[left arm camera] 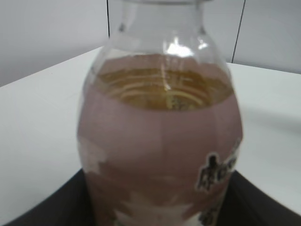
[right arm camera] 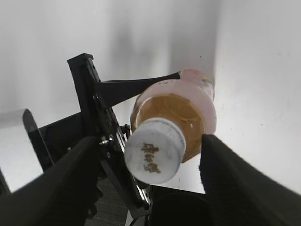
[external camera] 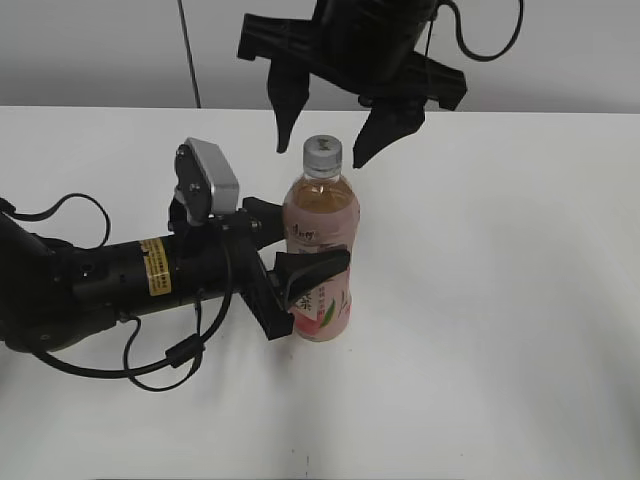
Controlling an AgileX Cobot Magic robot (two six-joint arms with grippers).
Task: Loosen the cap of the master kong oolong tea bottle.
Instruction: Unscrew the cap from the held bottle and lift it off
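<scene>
The master kong oolong tea bottle point(external camera: 320, 250) stands upright on the white table, amber tea inside, pink peach label. My left gripper point(external camera: 300, 272) is shut on the bottle's middle from the left; in the left wrist view the bottle point(left arm camera: 160, 141) fills the frame between the dark fingers. The white cap point(external camera: 322, 153) sits on the bottle's neck. My right gripper point(external camera: 325, 145) hangs open just above, one finger on each side of the cap, not touching it. In the right wrist view the cap point(right arm camera: 154, 151) shows its printed top between the open fingers point(right arm camera: 146, 165).
The white table point(external camera: 500, 300) spreads around the bottle. The left arm's cables point(external camera: 170, 360) hang in loops over the table at the left. A grey wall runs along the back.
</scene>
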